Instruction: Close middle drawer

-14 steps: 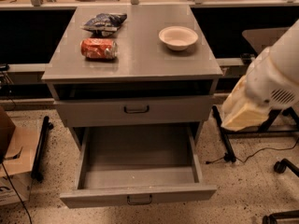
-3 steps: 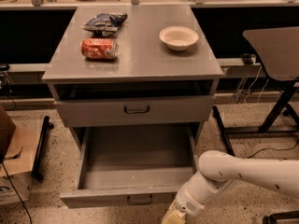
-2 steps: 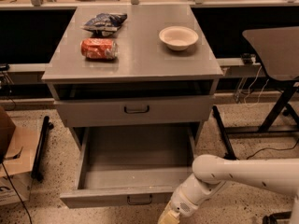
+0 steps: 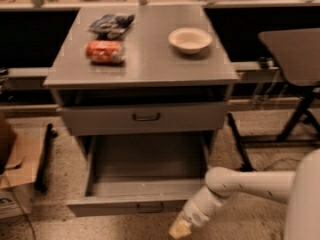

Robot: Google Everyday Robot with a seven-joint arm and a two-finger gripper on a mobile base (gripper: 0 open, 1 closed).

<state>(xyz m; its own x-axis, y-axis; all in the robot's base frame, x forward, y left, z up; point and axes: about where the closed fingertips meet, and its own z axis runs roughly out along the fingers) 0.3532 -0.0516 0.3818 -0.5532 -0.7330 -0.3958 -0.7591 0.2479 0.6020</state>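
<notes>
The middle drawer (image 4: pixel 115 205) is pulled far out of the grey cabinet, showing its deep, plain grey interior (image 4: pixel 147 159). Its low flat front has a small dark loop handle (image 4: pixel 150 207) at the centre. My gripper (image 4: pixel 179 230) is at the end of the white arm (image 4: pixel 250 184), which reaches in from the lower right. It sits low, just below and in front of the right part of the drawer front, right of the handle. The taller top drawer (image 4: pixel 145 118) above is nearly shut.
On the cabinet top (image 4: pixel 150 64) lie a red can (image 4: pixel 105 52), a dark bag (image 4: pixel 111 24) and a white bowl (image 4: pixel 190 39). A cardboard box (image 4: pixel 15 174) stands on the floor at the left. A dark-legged table (image 4: pixel 295 59) stands at the right.
The arm has swung from the cabinet's right side down in front of the open drawer. In the last second the gripper crept slightly forward, toward the cabinet. The drawer has moved slightly inward.
</notes>
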